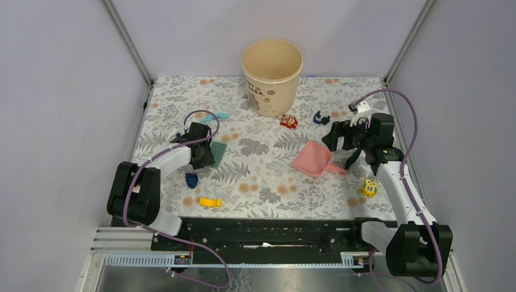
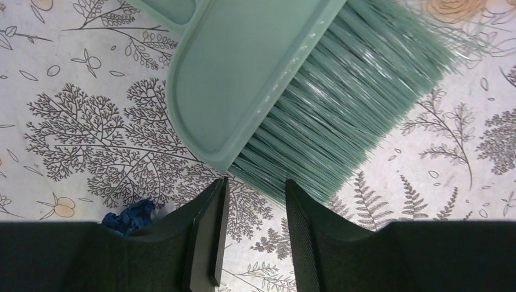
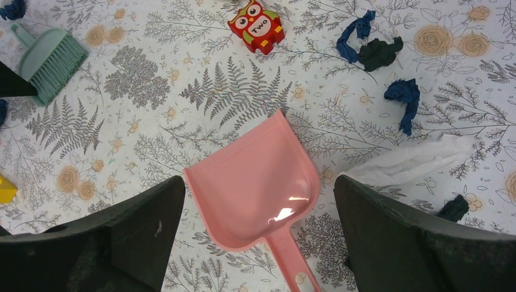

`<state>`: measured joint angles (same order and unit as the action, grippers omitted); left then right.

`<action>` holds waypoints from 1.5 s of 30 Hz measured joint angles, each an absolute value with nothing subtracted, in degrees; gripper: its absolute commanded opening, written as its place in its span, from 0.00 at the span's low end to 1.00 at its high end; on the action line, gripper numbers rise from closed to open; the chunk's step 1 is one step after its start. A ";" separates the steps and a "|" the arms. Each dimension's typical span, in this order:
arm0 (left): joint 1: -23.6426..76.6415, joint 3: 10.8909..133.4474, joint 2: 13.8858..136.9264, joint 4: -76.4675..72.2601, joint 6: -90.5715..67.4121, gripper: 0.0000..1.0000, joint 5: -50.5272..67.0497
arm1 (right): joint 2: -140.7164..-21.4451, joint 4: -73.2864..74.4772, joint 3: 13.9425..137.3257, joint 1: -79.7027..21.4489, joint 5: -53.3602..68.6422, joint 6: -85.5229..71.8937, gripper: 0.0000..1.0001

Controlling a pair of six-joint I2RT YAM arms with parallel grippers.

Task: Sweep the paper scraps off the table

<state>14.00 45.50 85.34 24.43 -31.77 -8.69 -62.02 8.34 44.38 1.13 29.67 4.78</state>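
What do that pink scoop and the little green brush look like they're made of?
The pink dustpan looks like smooth moulded plastic: a glossy highlight sits in its pan. The green brush seems matte plastic too, with fine, shiny synthetic-looking bristles.

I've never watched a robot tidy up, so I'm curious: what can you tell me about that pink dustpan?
The pink dustpan is a scoop, smooth glossy plastic by its look, with a flat tray, low side walls, a wide open mouth and a narrow handle. It lies flat and empty on the table, handle towards the near right. The right hand hangs open above it, one finger on either side; they do not touch it.
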 measured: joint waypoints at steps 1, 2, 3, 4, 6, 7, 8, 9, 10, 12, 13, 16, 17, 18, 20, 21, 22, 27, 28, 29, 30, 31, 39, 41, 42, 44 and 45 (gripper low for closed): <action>13.69 45.50 85.71 24.38 -31.75 0.41 -8.58 | -62.02 8.34 44.38 1.13 29.65 4.82 1.00; 13.45 45.50 86.02 24.32 -31.75 0.40 -8.51 | -62.02 8.36 44.38 1.13 29.65 4.91 1.00; 13.30 45.52 86.32 24.25 -31.73 0.34 -8.27 | -62.00 8.36 44.38 1.13 29.65 4.95 1.00; 13.17 45.65 86.67 24.23 -31.66 0.27 -7.70 | -61.98 8.38 44.38 1.13 29.67 5.04 1.00; 13.02 45.71 87.20 23.79 -31.48 0.12 -6.33 | -61.98 8.38 44.38 1.13 29.67 5.21 1.00; 12.99 45.74 87.48 23.57 -31.51 0.06 -5.63 | -61.98 8.43 44.38 1.13 29.67 5.30 1.00; 12.97 45.76 87.57 23.14 -31.38 0.03 -4.49 | -61.98 8.49 44.38 1.13 29.67 5.37 1.00; 12.97 45.76 87.79 22.63 -31.27 0.00 -3.16 | -61.95 8.54 44.38 1.13 29.67 5.39 1.00; 13.04 45.76 87.94 22.15 -31.18 0.00 -2.09 | -61.95 8.60 44.38 1.13 29.67 5.41 1.00; 13.30 45.74 88.05 21.34 -31.16 0.00 0.56 | -61.95 8.75 44.38 1.13 29.67 5.61 1.00; 13.67 45.74 88.12 20.93 -31.18 0.00 1.74 | -61.95 8.80 44.38 1.13 29.67 5.65 1.00; 17.10 45.74 88.07 20.27 -31.33 0.00 3.25 | -61.95 9.06 44.38 1.13 29.63 5.98 1.00; 19.09 45.74 87.94 20.12 -31.31 0.00 3.46 | -61.95 9.19 44.38 1.13 29.63 6.07 1.00; 22.00 45.74 87.64 20.03 -31.22 0.00 3.68 | -61.95 9.41 44.38 1.13 29.63 6.22 1.00; 28.08 45.74 86.50 20.16 -30.81 0.00 3.95 | -61.98 9.85 44.38 1.13 29.65 6.46 1.00; 30.46 45.74 85.93 20.29 -30.44 0.00 3.92 | -61.98 10.00 44.38 1.13 29.65 6.57 1.00; 33.23 45.74 85.32 20.45 -30.02 0.00 3.99 | -61.98 10.07 44.38 1.13 29.67 6.70 1.00; 41.65 46.09 84.86 22.35 -25.30 0.00 5.58 | -62.35 10.07 44.38 1.13 30.11 7.31 1.00; 42.57 46.37 85.30 23.09 -24.25 0.01 5.65 | -62.52 10.09 44.38 1.13 30.22 7.40 1.00; 43.46 46.87 86.04 24.03 -23.18 0.04 5.61 | -62.70 10.13 44.38 1.13 30.48 7.51 1.00; 44.16 47.37 87.02 24.73 -22.22 0.09 5.26 | -62.83 10.22 44.38 1.13 30.68 7.55 1.00; 44.66 47.92 88.09 25.41 -21.41 0.17 4.51 | -62.94 10.41 44.38 1.13 30.94 7.66 1.00; 45.01 49.74 89.34 26.65 -18.81 0.45 -0.38 | -63.31 11.79 44.38 1.13 35.29 9.85 0.94; 45.06 50.02 87.53 26.63 -18.31 0.46 -0.62 | -63.70 12.49 44.38 1.13 38.79 11.57 0.91; 45.08 50.24 86.13 26.41 -17.93 0.47 -0.71 | -64.03 13.21 44.38 1.10 41.15 12.64 0.90; 45.08 50.76 83.24 25.19 -17.50 0.48 -0.95 | -64.60 14.28 44.38 0.75 44.05 14.44 0.89; 45.08 50.92 81.60 23.62 -17.32 0.50 -1.30 | -64.90 15.03 44.40 0.03 45.01 15.81 0.89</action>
<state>45.08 50.92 81.60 23.62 -17.32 -1.30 -64.90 15.03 44.40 0.03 45.01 15.81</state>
